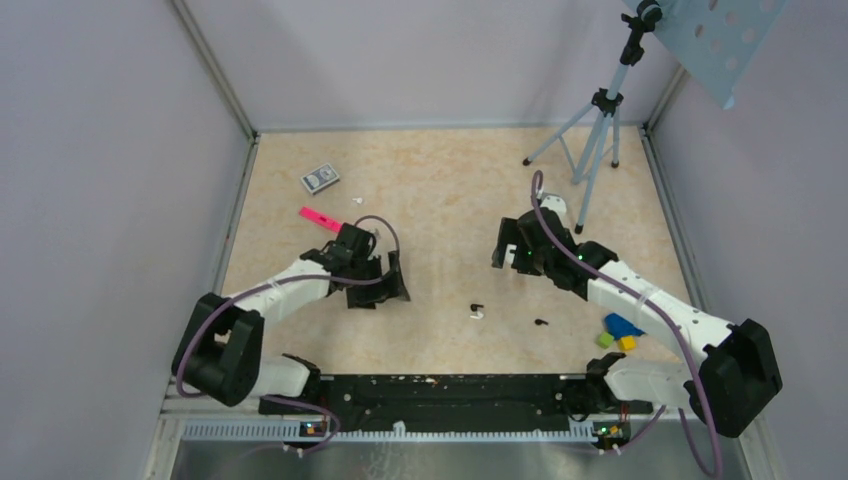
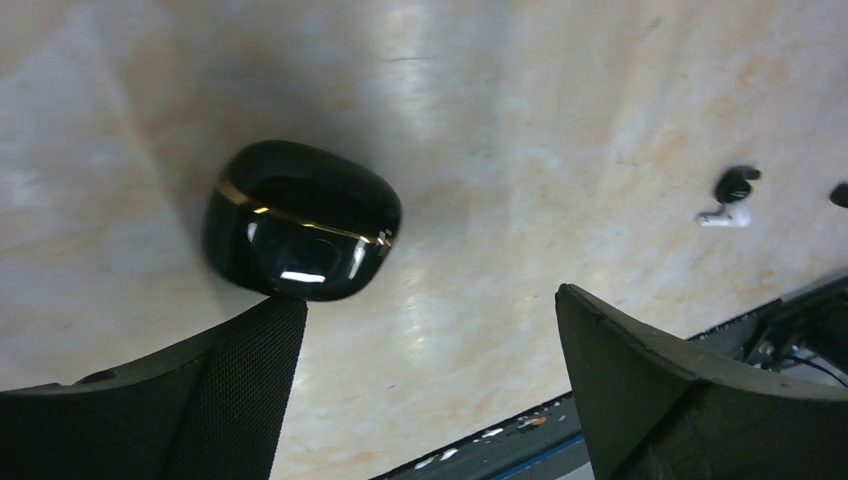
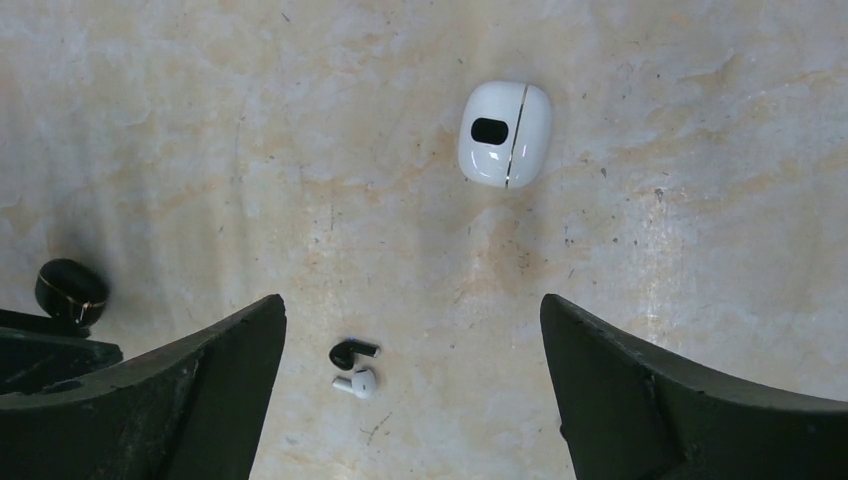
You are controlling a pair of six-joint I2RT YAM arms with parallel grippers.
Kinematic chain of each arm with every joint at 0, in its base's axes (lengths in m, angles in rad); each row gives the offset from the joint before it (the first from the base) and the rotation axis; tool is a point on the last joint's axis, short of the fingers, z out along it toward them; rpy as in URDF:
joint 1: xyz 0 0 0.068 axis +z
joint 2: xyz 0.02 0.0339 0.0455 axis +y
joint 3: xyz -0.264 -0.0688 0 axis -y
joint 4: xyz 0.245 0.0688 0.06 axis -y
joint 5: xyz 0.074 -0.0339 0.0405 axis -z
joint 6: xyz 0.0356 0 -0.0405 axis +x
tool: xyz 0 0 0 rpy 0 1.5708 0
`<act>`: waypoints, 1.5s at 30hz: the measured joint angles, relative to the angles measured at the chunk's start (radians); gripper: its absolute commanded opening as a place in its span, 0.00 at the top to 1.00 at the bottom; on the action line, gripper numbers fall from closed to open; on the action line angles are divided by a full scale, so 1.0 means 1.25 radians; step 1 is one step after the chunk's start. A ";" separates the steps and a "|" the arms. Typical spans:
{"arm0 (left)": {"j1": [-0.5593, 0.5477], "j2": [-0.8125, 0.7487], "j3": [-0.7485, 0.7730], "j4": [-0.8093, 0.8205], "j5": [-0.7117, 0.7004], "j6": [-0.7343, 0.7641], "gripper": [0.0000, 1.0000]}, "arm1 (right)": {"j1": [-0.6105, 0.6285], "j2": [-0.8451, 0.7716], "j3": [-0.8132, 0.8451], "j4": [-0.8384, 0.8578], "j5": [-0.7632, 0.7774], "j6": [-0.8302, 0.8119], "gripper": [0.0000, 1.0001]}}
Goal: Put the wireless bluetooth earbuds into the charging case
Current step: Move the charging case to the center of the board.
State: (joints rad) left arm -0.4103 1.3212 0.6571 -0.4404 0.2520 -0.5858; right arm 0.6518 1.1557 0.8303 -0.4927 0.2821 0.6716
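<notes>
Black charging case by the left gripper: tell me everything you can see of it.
The black charging case is a small rounded pebble of glossy plastic with a thin gold band along its seam, and the lid looks shut. It lies on the beige marbled table with no earbud on it. The left gripper is open. One of its fingertips sits right at the case's near edge, and I cannot tell whether they touch.

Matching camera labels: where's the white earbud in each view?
Top external: white earbud just below centre, slightly right.
Left wrist: far right, mid-height.
Right wrist: near the bottom, left of centre.
Shared landmark: the black earbud right beside it, visible in all three views.
</notes>
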 measured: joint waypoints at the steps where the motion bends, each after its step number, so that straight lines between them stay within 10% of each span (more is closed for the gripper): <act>1: -0.024 0.022 0.015 0.013 0.019 -0.007 0.01 | 0.000 0.000 0.000 0.000 0.000 0.002 0.05; 12: -0.104 0.058 0.179 -0.039 0.071 -0.024 0.01 | 0.000 -0.001 0.000 -0.002 -0.003 0.017 0.05; 28: -0.102 0.065 0.212 -0.192 -0.194 0.179 0.01 | 0.000 0.010 0.001 -0.002 -0.002 0.013 0.05; 45: -0.103 0.244 0.258 -0.175 -0.084 0.299 0.01 | 0.000 0.020 0.024 -0.062 0.071 -0.026 0.05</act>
State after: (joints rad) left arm -0.5385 1.6264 0.9791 -0.6594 0.1471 -0.2115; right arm 0.6518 1.1812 0.8608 -0.5701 0.3714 0.6388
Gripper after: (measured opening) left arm 0.987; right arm 0.948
